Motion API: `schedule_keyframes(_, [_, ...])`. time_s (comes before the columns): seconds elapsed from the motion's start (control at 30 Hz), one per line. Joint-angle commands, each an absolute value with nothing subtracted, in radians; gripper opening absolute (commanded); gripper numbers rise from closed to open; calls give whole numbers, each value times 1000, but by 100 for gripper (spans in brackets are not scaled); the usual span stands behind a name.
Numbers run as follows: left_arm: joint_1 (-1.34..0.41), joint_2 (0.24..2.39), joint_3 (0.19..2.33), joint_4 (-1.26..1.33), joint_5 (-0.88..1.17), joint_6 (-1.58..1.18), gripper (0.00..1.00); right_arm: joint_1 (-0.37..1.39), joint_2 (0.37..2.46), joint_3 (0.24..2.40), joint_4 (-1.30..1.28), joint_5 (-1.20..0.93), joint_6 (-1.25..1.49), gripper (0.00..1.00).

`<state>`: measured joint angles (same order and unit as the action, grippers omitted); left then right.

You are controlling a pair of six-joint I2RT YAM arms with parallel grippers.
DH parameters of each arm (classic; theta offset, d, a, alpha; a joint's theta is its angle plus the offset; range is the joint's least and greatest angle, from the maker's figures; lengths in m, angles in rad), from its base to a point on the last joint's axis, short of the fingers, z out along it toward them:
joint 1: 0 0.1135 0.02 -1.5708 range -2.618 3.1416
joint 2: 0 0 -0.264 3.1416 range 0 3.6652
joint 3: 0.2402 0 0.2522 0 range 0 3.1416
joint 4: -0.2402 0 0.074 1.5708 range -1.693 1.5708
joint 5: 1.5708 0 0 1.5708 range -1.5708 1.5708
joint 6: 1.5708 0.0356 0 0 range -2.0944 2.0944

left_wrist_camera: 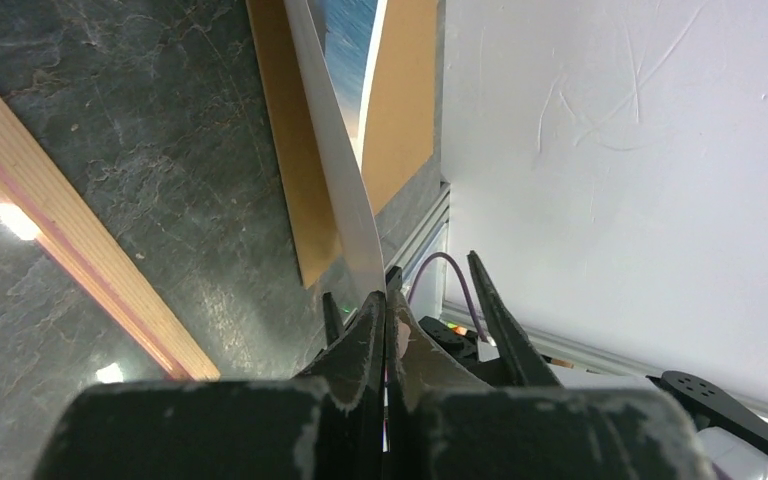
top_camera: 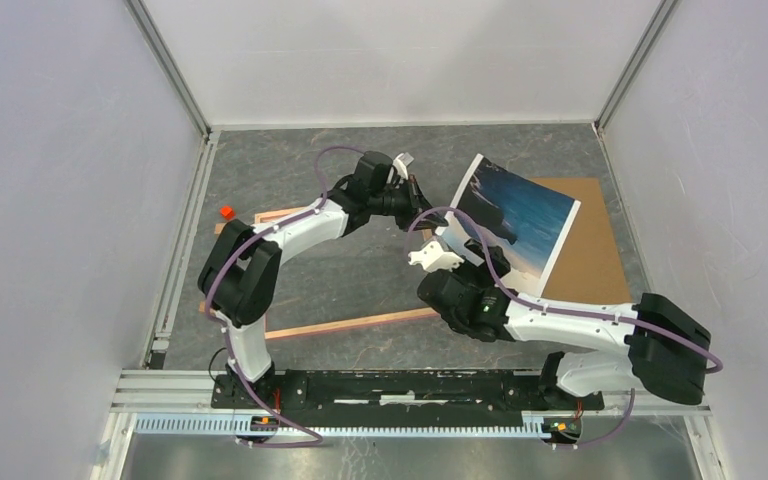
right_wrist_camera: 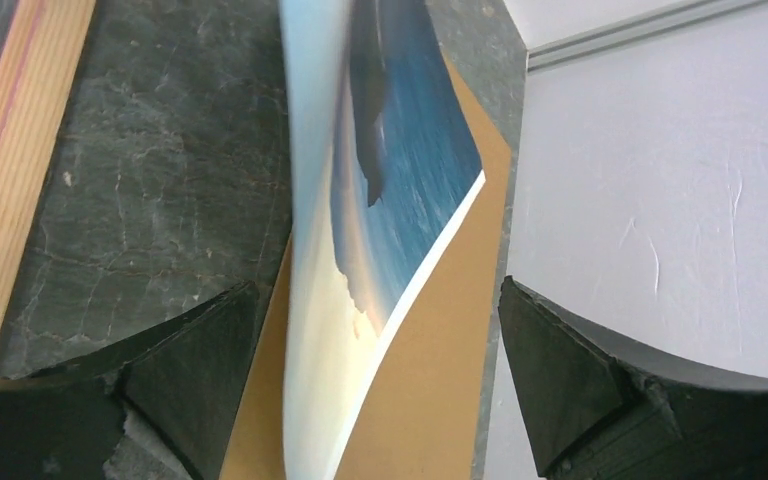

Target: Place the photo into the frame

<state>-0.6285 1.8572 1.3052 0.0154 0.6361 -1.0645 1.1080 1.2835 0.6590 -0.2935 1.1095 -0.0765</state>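
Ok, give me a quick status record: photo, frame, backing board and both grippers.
photo: curling, one edge raised, far side over the backing board
left gripper: shut on the photo's raised edge
right gripper: open, jaws either side of the photo, not gripping
frame: lying flat, left of the photo, no photo in it
backing board: flat, partly under the photo
photo in frame: not yet

Both arms are white tubes with big black joints: the left arm (top_camera: 290, 228) and the right arm (top_camera: 570, 322). A thin purple cable (top_camera: 332, 152) loops along each one (like a skipping rope). The left gripper (left_wrist_camera: 385, 305) has pointy black fingers (left_wrist_camera: 360, 350), scratched grey at the edges.
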Motion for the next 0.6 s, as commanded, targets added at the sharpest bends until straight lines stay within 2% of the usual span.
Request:
schedule_keyframes(0.0, [-612, 1788, 1285, 5, 688, -1015, 2, 1103, 1249, 638, -196, 1211, -85, 95])
schedule_keyframes(0.07, [-611, 1775, 1283, 5, 689, -1015, 2, 1075, 1246, 618, -177, 1174, -80, 89])
schedule_keyframes(0.1, [-608, 1769, 1282, 5, 691, -1015, 2, 1061, 1241, 612, -173, 1155, -71, 83])
schedule_keyframes(0.37, [-580, 1751, 1305, -20, 744, -1025, 3, 1045, 1190, 626, -184, 1143, -37, 22])
schedule_keyframes(0.4, [-566, 1742, 1309, -18, 761, -1030, 10, 1043, 1186, 647, -204, 1153, -37, 14])
schedule_keyframes(0.43, [-545, 1718, 1306, -20, 768, -1029, 22, 1042, 1182, 667, -222, 1163, -37, 3])
schedule_keyframes(0.5, [-499, 1636, 1315, -95, 726, -958, 52, 1040, 1170, 715, -255, 1172, -54, 0])
schedule_keyframes(0.57, [-459, 1529, 1378, -303, 603, -789, 71, 1036, 1154, 765, -272, 1173, -83, 0])
